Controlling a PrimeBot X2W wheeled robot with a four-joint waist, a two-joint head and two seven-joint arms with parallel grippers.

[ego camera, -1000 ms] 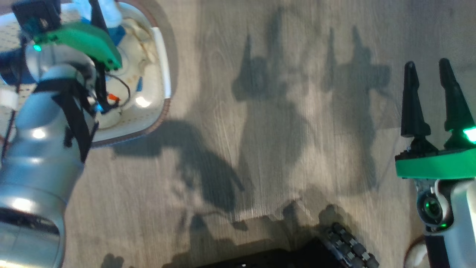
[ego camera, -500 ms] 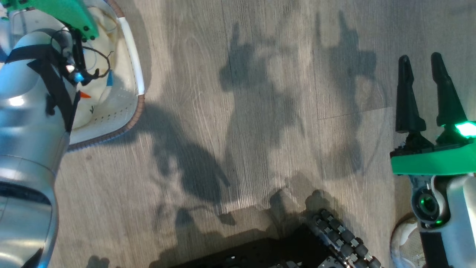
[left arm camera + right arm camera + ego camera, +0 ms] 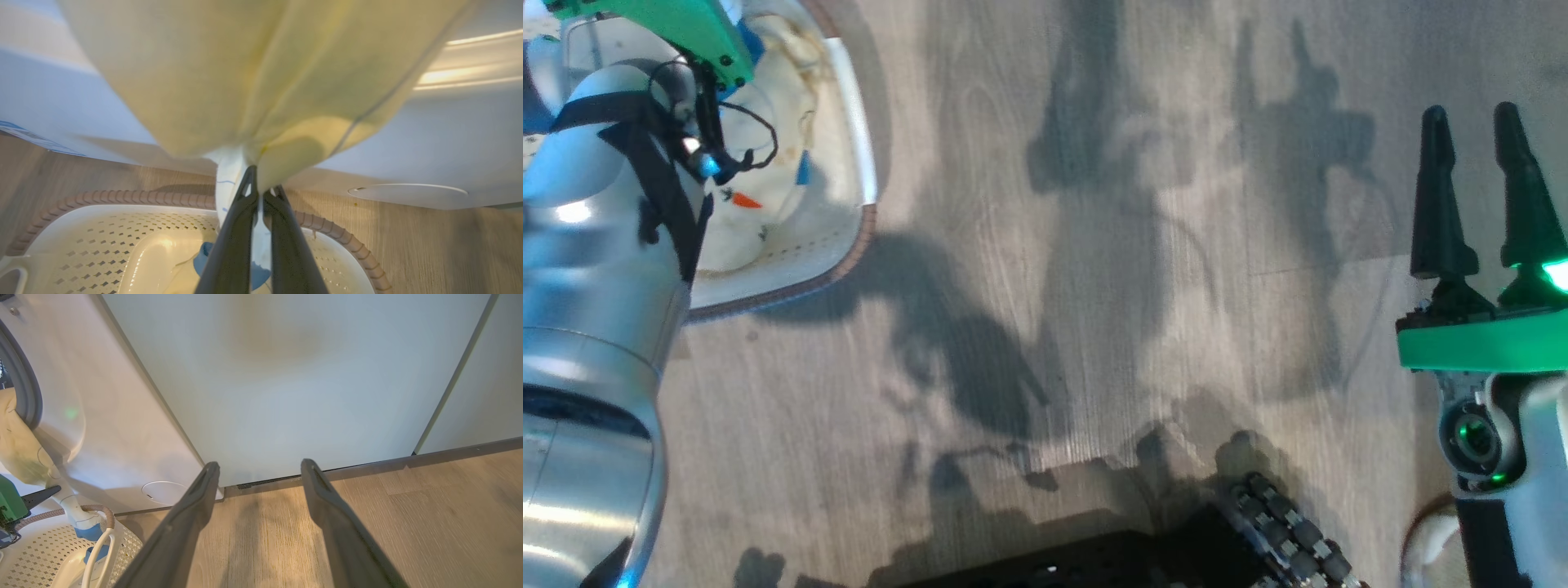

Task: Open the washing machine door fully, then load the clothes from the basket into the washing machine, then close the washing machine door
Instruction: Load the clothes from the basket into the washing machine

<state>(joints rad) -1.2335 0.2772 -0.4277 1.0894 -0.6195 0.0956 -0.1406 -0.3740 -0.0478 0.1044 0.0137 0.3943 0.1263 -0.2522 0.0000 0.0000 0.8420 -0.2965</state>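
Note:
My left gripper [image 3: 260,185] is shut on a cream garment of the clothes [image 3: 261,81], which hangs bunched from its tips above the basket [image 3: 122,197]. More clothes [image 3: 776,106], cream with blue patches, lie in the basket [image 3: 866,220] at the head view's top left, under my left arm [image 3: 596,286]. The washing machine [image 3: 102,416] stands just behind, its grey-ringed drum mouth [image 3: 22,388] and round flap [image 3: 163,492] showing. The held garment [image 3: 20,457] stretches up in front of that mouth. My right gripper [image 3: 1474,122] stands open over bare floor. The washing machine door is out of view.
A pale teal cabinet panel [image 3: 286,375] stands right of the washer, facing my right gripper [image 3: 261,469]. Wood-look floor [image 3: 1094,286] spreads between the basket and my right arm. The robot's dark base [image 3: 1094,567] lies at the head view's bottom edge.
My left gripper has shut on the cream garment, and its wrist now shows nearer the top of the head view. The head camera shifted a little. The right gripper stays open.

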